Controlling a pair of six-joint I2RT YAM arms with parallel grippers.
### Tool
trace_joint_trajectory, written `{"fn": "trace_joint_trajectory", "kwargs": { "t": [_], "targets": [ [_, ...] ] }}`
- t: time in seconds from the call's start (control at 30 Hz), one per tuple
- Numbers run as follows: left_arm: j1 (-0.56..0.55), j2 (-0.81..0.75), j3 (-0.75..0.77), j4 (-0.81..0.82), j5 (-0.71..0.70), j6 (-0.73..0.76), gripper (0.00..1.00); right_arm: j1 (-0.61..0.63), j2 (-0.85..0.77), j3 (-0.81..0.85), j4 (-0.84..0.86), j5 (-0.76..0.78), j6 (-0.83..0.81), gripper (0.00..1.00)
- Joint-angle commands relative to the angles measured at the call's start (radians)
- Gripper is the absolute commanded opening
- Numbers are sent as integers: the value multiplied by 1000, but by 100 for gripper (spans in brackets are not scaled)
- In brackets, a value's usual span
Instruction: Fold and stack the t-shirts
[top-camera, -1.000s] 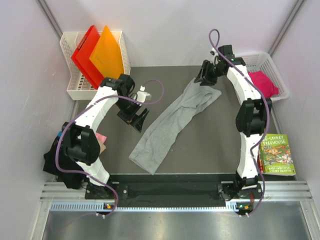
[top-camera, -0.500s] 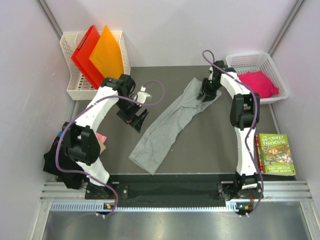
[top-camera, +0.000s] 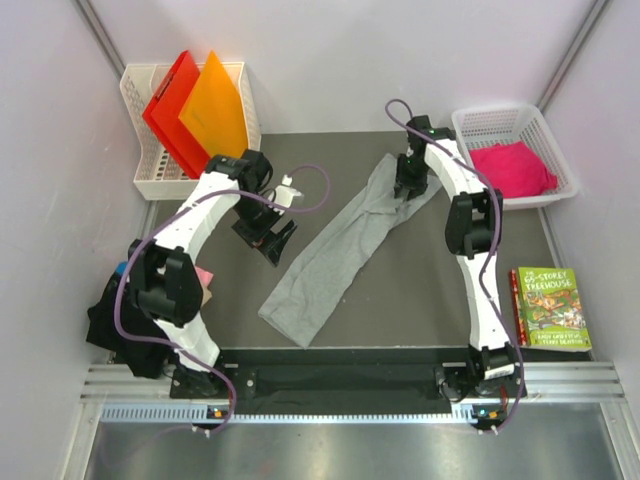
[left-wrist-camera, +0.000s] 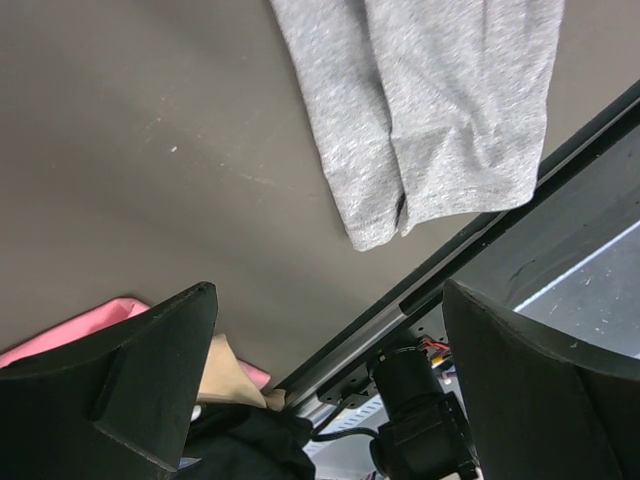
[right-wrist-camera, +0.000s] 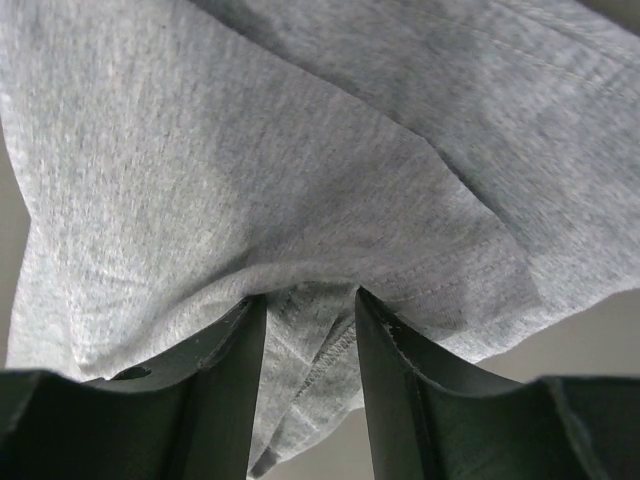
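Gripping grey t-shirt (top-camera: 335, 250) now, right claw (right-wrist-camera: 308, 305) farther left.

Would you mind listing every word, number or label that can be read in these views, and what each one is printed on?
"STOREY TREEHOUSE": on the cover of the green book at the table's right edge; the number before it is too blurred to read.
Small line at the foot of that cover: too small to read.
Grey t-shirt, red folder, orange folder: no text visible.
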Motion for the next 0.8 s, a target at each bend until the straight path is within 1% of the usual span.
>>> {"fn": "trace_joint_trajectory", "kwargs": {
  "t": [0.0,0.1,0.3,0.33,0.4,0.43,0.5,0.57,0.6,0.63,0.7,0.73,0.77],
  "targets": [
    [-3,-10,17,-52,-22,17,99,-43,83,96,77,116,-20,42],
    [-1,-41,-10,-26,-27,18,99,-46,65,101,131,130,-28,42],
    [20,-84,-99,46,-30,1,99,-59,45,106,163,168,-64,42],
    [26,-107,-107,75,-31,-5,99,-54,28,116,170,185,-72,43],
    [51,-142,-124,121,-53,-38,99,-48,-4,122,189,194,-78,48],
    [62,-188,-127,144,-63,-52,99,-33,-53,122,194,203,-87,51],
    [97,-231,-124,207,-86,-75,99,-7,-114,118,199,220,-96,56],
    [123,-285,-119,241,-99,-78,99,56,-229,89,196,260,-119,61],
    [146,-298,-113,244,-100,-81,99,85,-272,67,194,274,-129,62],
    [154,-315,-113,247,-112,-84,99,149,-357,17,174,323,-144,62],
    [174,-328,-116,253,-128,-101,99,226,-444,-52,145,373,-159,64],
    [183,-338,-115,253,-126,-110,99,304,-514,-116,110,419,-152,65],
    [195,-345,-113,255,-120,-123,99,347,-544,-152,48,441,-149,67]
  ]
}}
